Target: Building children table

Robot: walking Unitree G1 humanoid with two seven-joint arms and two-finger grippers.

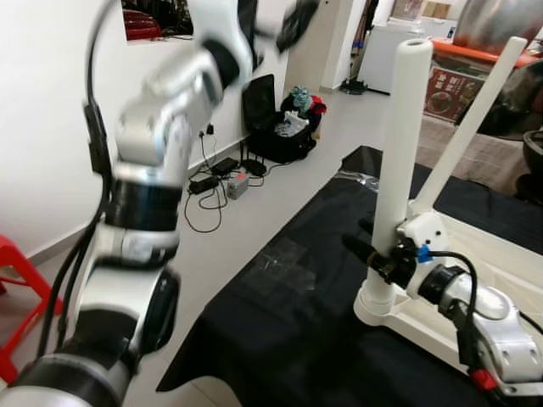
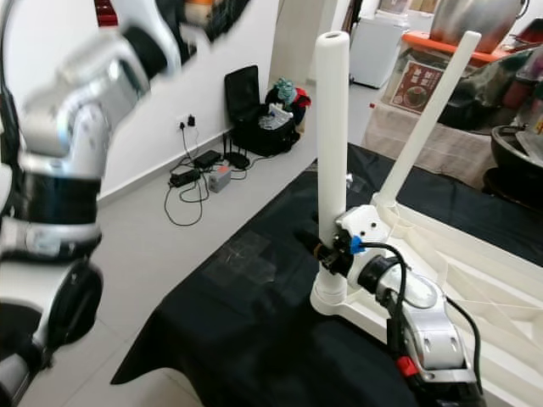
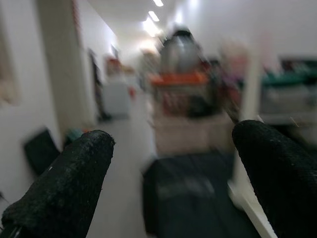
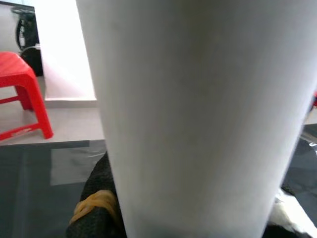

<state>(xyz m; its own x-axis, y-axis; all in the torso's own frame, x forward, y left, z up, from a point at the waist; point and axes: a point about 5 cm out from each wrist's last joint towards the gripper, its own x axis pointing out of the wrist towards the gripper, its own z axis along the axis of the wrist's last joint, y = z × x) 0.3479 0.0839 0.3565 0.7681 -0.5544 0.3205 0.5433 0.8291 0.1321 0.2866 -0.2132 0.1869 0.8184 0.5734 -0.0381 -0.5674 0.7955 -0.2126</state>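
A white children's table (image 2: 501, 271) lies upside down on a black cloth (image 1: 280, 339). Its near leg (image 1: 399, 153) stands upright in the corner socket, and a second leg (image 1: 471, 119) slants up behind it. My right gripper (image 1: 379, 253) is shut on the near leg just above the socket. In the right wrist view the leg (image 4: 198, 114) is very close, with a black finger (image 4: 94, 208) beside it wearing a yellow band. My left arm is raised high and blurred, its gripper (image 1: 293, 21) at the top of the picture. The left gripper (image 3: 168, 168) is open with nothing between its fingers.
The cloth's near-left edge drops to the grey floor. A clear plastic sheet (image 1: 280, 264) lies on the cloth. A red stool (image 1: 17, 288) stands at far left. Cables and a power strip (image 1: 216, 182) and a black bag (image 1: 276, 127) sit by the wall.
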